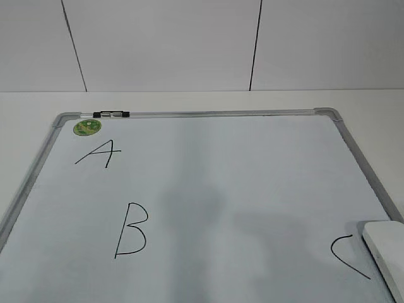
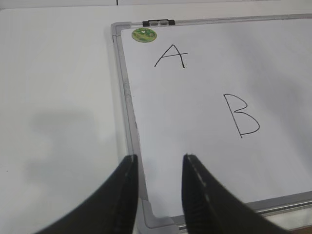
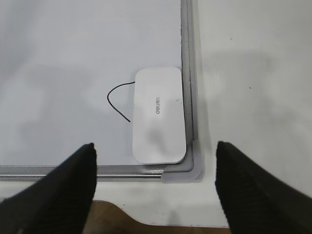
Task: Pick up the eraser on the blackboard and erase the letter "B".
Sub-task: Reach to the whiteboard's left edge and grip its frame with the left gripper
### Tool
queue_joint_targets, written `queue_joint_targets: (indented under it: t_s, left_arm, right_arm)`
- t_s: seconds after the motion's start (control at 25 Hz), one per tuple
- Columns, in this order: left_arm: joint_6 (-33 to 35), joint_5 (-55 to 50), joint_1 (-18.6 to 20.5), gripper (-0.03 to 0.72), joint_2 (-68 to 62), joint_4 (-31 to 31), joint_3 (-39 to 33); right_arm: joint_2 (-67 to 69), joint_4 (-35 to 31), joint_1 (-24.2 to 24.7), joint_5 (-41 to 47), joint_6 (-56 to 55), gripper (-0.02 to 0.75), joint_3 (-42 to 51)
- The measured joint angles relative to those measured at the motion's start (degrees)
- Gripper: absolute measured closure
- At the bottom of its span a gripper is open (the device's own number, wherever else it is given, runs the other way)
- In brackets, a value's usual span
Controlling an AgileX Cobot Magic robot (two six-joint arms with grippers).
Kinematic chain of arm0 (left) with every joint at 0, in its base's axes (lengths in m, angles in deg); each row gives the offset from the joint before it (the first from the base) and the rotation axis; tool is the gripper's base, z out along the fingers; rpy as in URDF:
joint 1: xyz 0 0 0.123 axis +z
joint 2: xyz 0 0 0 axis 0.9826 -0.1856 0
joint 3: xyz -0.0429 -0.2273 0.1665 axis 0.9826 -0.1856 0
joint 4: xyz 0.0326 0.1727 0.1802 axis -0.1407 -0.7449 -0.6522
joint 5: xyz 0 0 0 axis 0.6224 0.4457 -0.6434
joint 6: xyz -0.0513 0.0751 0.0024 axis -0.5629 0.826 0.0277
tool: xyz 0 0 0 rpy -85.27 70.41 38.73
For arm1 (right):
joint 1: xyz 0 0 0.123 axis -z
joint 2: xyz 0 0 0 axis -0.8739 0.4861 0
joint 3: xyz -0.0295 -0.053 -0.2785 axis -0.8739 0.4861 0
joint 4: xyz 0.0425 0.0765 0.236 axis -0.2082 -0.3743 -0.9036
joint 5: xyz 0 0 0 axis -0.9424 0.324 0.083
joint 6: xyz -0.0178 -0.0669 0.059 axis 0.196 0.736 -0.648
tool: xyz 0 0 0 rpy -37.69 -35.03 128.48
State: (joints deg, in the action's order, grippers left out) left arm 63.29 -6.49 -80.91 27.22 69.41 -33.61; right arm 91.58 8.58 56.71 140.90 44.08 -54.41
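The blackboard (image 1: 208, 189) is a white board with a grey frame lying flat on the table. The letter "B" (image 1: 130, 230) is drawn at its left middle and also shows in the left wrist view (image 2: 241, 116). The white eraser (image 3: 159, 115) lies in the board's near right corner, beside the "C" curve (image 3: 118, 101); the exterior view shows its edge (image 1: 385, 252). My right gripper (image 3: 155, 180) is open, above the near frame just short of the eraser. My left gripper (image 2: 159, 170) is open and empty over the board's near left corner.
A black "A" (image 1: 98, 153), a green sticker (image 1: 86, 127) and a small clip (image 1: 111, 114) are at the board's far left. White table (image 2: 58, 97) surrounds the board. The table's front edge (image 3: 146, 214) lies under my right gripper.
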Motion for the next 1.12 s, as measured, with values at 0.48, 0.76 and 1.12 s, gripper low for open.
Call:
queue_joint_targets:
  t_s: [0.48, 0.76, 1.12]
  left_arm:
    - [0.0, -3.5, 0.0, 0.451, -18.4, -1.1, 7.2]
    - [-2.2, -8.6, 0.0, 0.451, -37.2, -3.1, 16.7]
    - [-3.1, -8.5, 0.0, 0.451, -60.3, -3.9, 24.2]
  right_arm:
    - [14.5, -1.1, 0.0, 3.6, -2.1, 0.153, -7.9]
    - [22.7, -6.1, 0.0, 5.3, -2.5, 0.153, -9.1]
    - [26.3, -7.4, 0.0, 5.3, -2.6, 0.153, -9.1]
